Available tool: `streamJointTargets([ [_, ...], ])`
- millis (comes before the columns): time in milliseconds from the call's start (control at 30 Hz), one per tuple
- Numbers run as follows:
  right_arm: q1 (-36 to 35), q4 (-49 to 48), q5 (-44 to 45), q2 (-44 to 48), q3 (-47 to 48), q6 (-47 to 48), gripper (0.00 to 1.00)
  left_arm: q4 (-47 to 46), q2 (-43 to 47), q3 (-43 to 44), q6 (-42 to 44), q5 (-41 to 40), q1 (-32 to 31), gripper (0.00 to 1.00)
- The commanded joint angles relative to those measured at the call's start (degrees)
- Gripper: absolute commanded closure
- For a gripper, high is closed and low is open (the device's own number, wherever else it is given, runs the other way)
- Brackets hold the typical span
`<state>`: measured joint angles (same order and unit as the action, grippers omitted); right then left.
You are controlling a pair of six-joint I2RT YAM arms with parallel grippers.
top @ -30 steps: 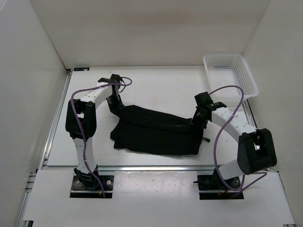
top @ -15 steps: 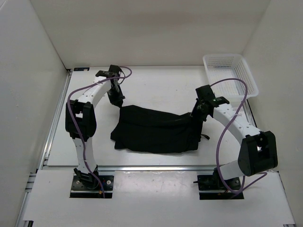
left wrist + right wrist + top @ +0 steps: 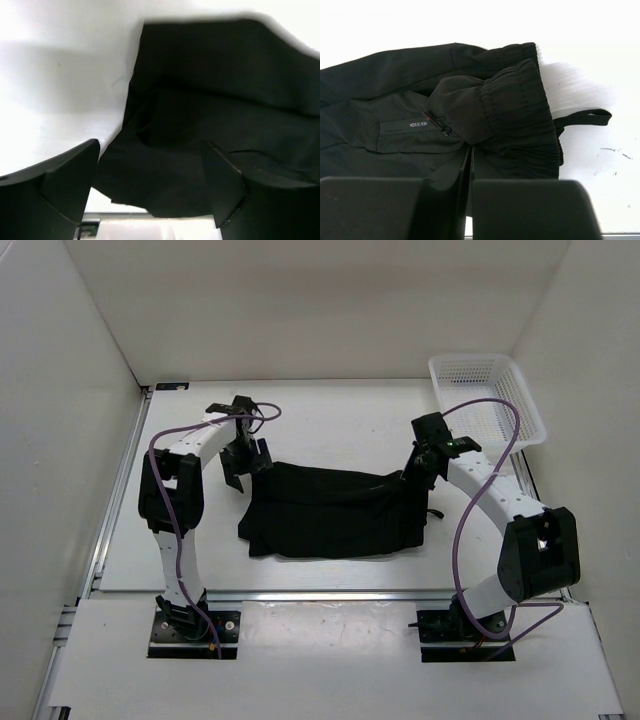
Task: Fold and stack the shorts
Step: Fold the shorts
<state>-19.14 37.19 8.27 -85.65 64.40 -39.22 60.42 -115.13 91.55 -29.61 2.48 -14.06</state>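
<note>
The black shorts (image 3: 330,510) lie folded in a wide band across the middle of the table. My left gripper (image 3: 247,462) hangs open just beyond their left end. In the left wrist view its fingers (image 3: 65,185) stand wide apart above the shorts (image 3: 210,100), with nothing between them. My right gripper (image 3: 415,475) sits at the shorts' right end. In the right wrist view it (image 3: 471,150) is shut on the gathered elastic waistband of the shorts (image 3: 510,110). A drawstring loop (image 3: 585,116) trails to the right on the table.
A white mesh basket (image 3: 490,400) stands at the back right corner. White walls close in the table (image 3: 330,420) at the back and on both sides. A metal rail (image 3: 330,595) runs along the near edge.
My left gripper has opened and let go of the shorts' left end, which now lies on the table. The right gripper has carried the waistband end a little toward the back.
</note>
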Motion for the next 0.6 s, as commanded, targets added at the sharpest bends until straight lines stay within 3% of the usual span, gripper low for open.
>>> streamJointTargets([
  [0,0.24,-0.01,0.87,0.92,0.20,0.64,1.00,-3.11,1.76,-1.11,1.74,3.14,0.09,0.17],
  [100,0.24,-0.01,0.87,1.45,0.20,0.64,1.00,-3.65,-0.26,-1.11,1.74,2.62,-0.52,0.22],
  [200,0.24,-0.01,0.87,1.97,0.20,0.64,1.00,-3.65,-1.32,-0.41,1.74,3.14,-1.05,0.39],
  [233,0.24,-0.01,0.87,1.97,0.20,0.64,1.00,-3.65,-1.32,-0.41,1.74,3.14,-1.05,0.59],
  [333,0.24,-0.01,0.87,1.97,0.20,0.64,1.00,-3.65,-1.32,-0.41,2.27,3.67,-1.05,0.86],
  [367,0.24,-0.01,0.87,1.97,0.20,0.64,1.00,-3.65,-1.32,-0.41,2.27,3.67,-1.05,0.90],
  [567,0.24,1.30,0.26,3.37,0.20,1.17,1.00,-2.33,5.16,0.12,2.36,5.24,-1.05,0.90],
])
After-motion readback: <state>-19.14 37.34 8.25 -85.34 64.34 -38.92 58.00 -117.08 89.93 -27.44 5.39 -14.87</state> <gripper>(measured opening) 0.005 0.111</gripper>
